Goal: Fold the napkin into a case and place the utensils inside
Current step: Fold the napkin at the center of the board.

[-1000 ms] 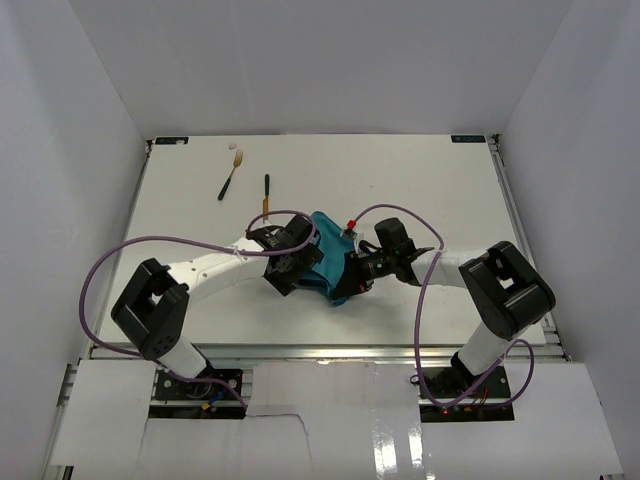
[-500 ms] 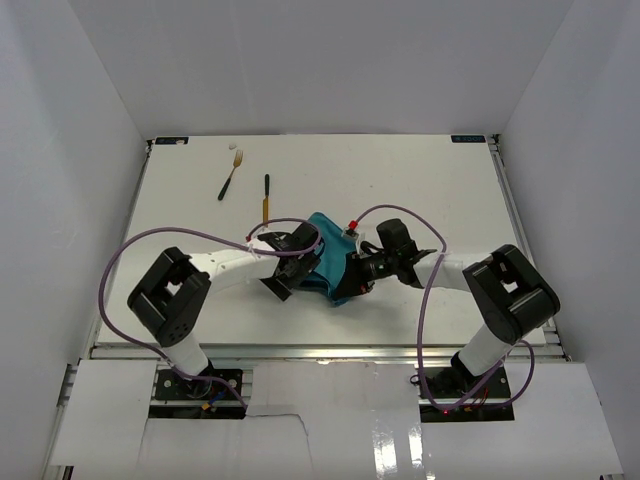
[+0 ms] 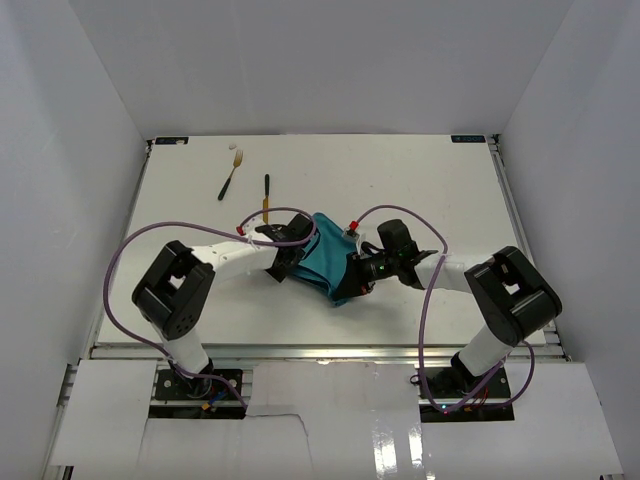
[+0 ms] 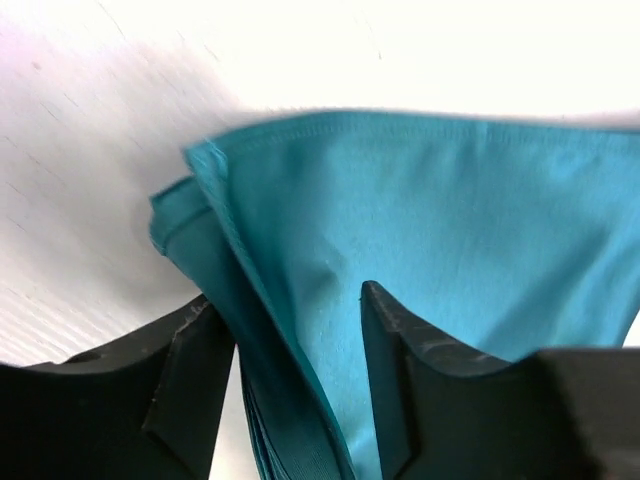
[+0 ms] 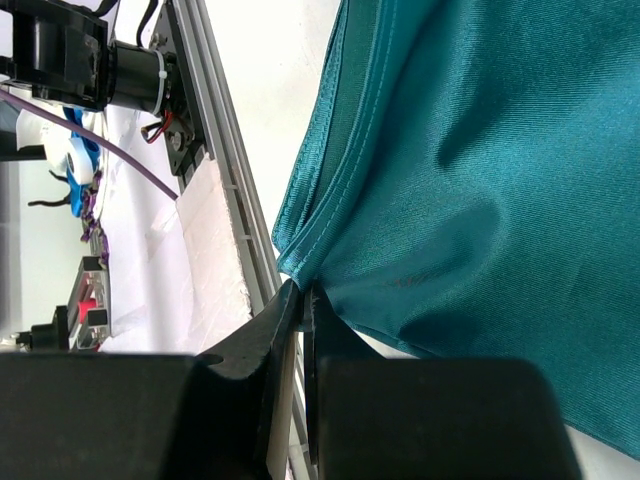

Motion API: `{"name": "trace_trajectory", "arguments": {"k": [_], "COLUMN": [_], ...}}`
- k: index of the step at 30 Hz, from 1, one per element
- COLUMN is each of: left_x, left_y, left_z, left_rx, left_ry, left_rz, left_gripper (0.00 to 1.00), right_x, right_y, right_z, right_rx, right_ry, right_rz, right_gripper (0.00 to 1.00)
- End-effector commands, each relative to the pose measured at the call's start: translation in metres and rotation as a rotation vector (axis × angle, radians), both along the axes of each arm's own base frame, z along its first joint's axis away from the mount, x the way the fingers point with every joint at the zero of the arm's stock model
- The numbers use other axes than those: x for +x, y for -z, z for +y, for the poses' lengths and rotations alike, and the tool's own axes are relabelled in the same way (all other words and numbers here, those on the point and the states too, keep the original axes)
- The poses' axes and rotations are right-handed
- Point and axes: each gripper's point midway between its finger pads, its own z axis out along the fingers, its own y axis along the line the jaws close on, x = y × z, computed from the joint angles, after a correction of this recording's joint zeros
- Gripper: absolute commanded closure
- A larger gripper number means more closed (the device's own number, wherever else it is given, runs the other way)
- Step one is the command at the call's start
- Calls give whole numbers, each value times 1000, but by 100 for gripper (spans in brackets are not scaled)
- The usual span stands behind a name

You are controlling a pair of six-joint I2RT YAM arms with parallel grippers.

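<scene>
Left wrist: folding step; left gripper [image 4: 285,300] apart astride napkin [image 4: 450,220] edge, right gripper [image 5: 303,290] clamped on hem; next, probably, left pinches.

Teal napkin [image 3: 327,262], fork [image 3: 231,175] and knife [image 3: 266,197] beyond

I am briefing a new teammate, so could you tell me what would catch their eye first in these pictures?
The teal napkin, bunched mid-table between both arms, stands out at once. The right gripper is shut on its hemmed edge, while the left gripper stands open astride a folded corner. The fork and knife lie apart at the far left of the table.
</scene>
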Motion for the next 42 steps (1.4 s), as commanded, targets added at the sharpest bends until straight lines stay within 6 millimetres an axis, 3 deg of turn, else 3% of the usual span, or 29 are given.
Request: {"name": "trace_trajectory", "arguments": {"k": [1, 3, 8, 10, 16, 21, 33, 42], "left_x": [14, 15, 22, 22, 38, 52, 92, 111], "left_y": [-28, -34, -49, -51, -59, -55, -49, -28], "left_z": [8, 9, 15, 17, 8, -1, -27, -34], "left_rx": [6, 8, 58, 70, 106, 138, 175, 170], "left_ry": [-40, -39, -34, -32, 11, 35, 89, 87], "left_rz": [-95, -111, -136, -138, -157, -152, -150, -111], "left_gripper": [41, 51, 59, 67, 85, 99, 100, 100], "right_x": [-6, -6, -5, -5, 4, 14, 50, 73], "right_y": [-8, -7, -9, -8, -5, -8, 3, 26], "right_z": [0, 0, -2, -2, -7, -14, -28, -32], "right_rx": [24, 22, 22, 19, 15, 69, 67, -3], "right_ry": [-26, -24, -19, -15, 24, 54, 141, 156], "right_rz": [-20, -16, -18, -11, 21, 77, 117, 99], "right_gripper": [92, 92, 92, 92, 92, 92, 92, 91]}}
